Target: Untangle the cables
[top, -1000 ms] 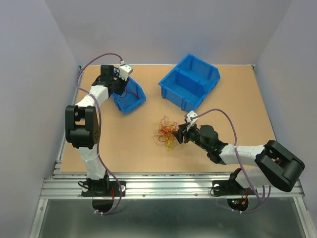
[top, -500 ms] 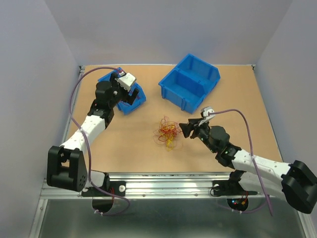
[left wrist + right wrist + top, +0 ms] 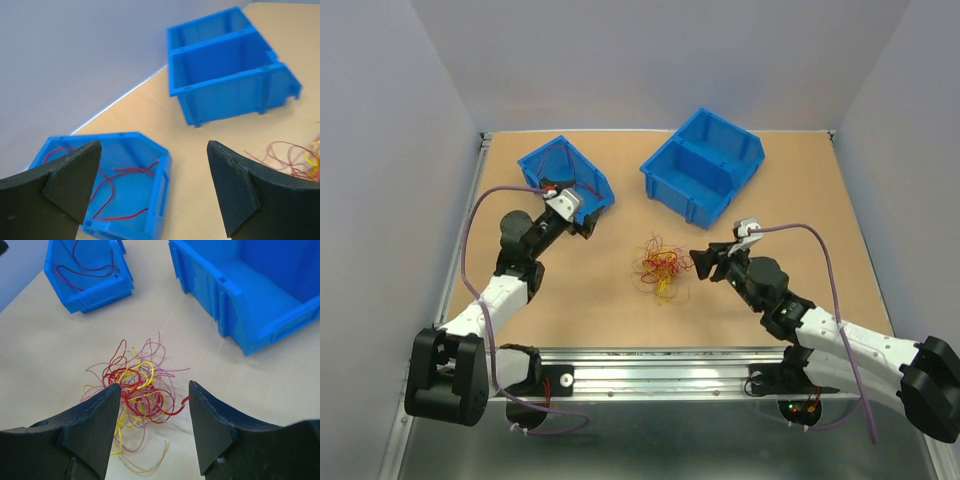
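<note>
- Near-right of mid-table (image 3: 570,290): right gripper (image 3: 703,262) well above the surface, fingers parted, clamped on nothing, tips aimed at the tangle.
- Just beyond those tips, about mid-table: cables (image 3: 658,266), 1 loose knot of thin red, orange and yellow loops lying flat, well apart from both bins.
- Judged feather-light, soft and springy. Likely to drag along as 1 clump if tugged, and thin enough to slip out of the pads.
- Best taken at a single stray loop on the outer fringe, such as the yellow end on the near side. Poor choice: the dense red middle, where several strands would be pinched together.
- Further left and back: left gripper (image 3: 582,215) spread wide, holding nothing, just beside the small bin's front.
- Far left: small blue bin (image 3: 592,170) with red strands lying inside, clear of the tangle.
- Farthest back: large blue bin (image 3: 672,192) with 2 compartments, no strands visible in it.
</note>
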You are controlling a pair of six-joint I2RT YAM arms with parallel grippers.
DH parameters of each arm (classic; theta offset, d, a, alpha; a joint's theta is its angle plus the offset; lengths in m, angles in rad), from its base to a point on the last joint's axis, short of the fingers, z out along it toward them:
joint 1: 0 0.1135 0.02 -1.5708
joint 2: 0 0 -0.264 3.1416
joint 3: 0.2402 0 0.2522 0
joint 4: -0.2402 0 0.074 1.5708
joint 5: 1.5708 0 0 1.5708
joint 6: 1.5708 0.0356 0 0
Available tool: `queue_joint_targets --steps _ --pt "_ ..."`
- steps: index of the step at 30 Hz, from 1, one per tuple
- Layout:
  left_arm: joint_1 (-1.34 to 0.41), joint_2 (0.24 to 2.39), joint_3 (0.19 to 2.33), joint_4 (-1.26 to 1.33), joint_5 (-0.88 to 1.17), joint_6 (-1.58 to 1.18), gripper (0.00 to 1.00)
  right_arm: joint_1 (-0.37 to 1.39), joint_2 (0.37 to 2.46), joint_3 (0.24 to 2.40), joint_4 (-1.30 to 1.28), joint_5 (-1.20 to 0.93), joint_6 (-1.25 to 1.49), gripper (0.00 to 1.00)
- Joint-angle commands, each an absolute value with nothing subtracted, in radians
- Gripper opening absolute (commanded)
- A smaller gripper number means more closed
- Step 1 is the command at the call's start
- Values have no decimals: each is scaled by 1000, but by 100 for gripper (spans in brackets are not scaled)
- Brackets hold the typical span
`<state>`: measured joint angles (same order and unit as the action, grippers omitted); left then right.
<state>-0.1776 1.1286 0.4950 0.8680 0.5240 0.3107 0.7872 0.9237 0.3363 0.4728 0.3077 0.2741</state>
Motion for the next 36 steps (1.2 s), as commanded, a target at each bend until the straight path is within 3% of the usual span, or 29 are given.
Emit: queue_joint_targets --steps 1,9,19,28,36 --pt "-242 1075 515 847 752 454 99 795 885 296 552 241 288 62" --pt "-527 1138 503 883 604 502 99 795 827 276 589 244 325 62" --pt "-601 1402 584 1078 652 332 99 795 795 451 483 81 298 60" --pt "-663 1513 657 1114 723 242 96 796 810 460 476 100 304 59" --pt "-661 1480 633 1071 395 268 93 796 721 330 258 258 388 55"
